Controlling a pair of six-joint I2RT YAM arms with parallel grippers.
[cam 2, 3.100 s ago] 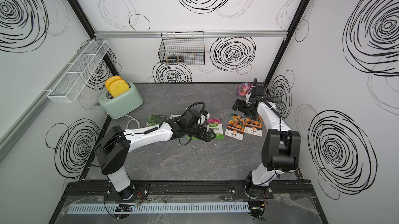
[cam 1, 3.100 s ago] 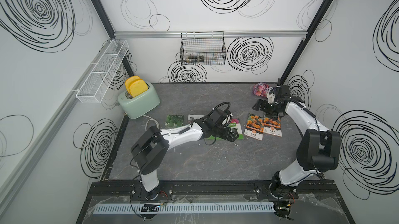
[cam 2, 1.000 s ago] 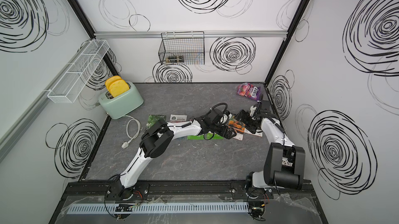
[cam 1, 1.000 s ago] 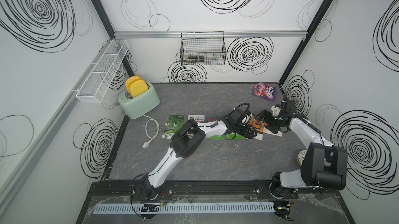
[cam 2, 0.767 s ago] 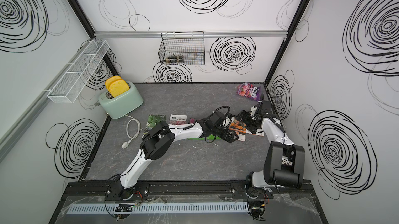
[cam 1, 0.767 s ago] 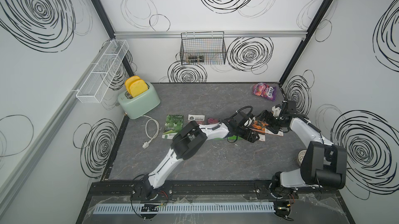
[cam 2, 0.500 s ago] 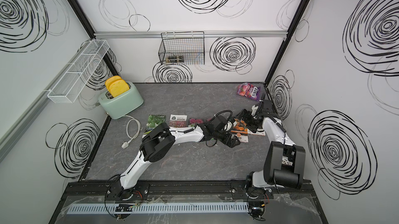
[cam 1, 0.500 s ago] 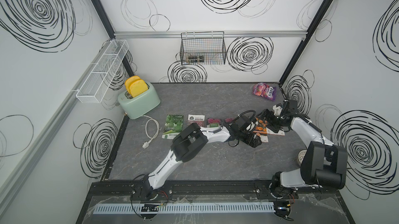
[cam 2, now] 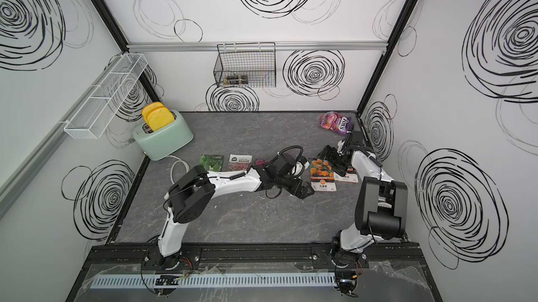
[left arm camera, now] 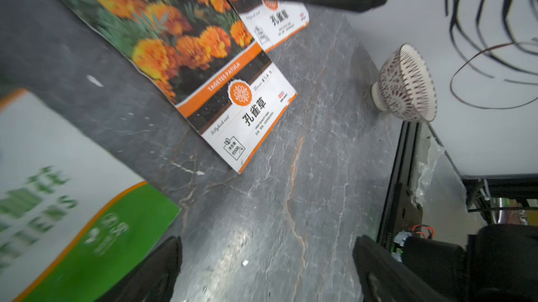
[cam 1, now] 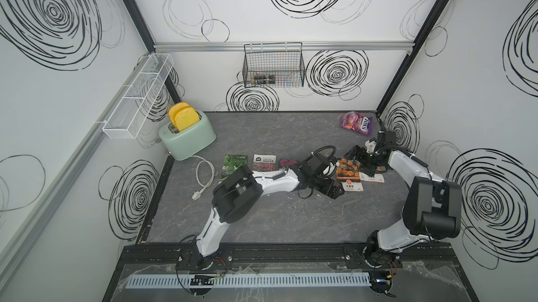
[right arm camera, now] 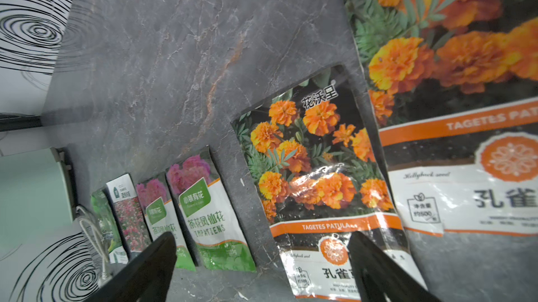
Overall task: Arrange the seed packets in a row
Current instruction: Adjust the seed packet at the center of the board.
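Observation:
Seed packets lie in a line across the table: dark green, red-pink field, two pink-on-green, and two orange marigold packets. My left arm covers most of the pink-on-green ones in both top views. My left gripper is open over bare table, just in front of the nearer marigold packet. My right gripper hangs open over the far ends of the marigold packets, holding nothing.
A mint toaster with its white cable stands back left. A purple candy bag lies in the back right corner. A patterned bowl sits by the right wall. A wire basket and white rack hang on the walls.
The right gripper came forward from the candy bag to the marigold packets. The left arm stretched right, then its gripper stayed close to the nearer marigold packet, the arm still over the pink-on-green packets.

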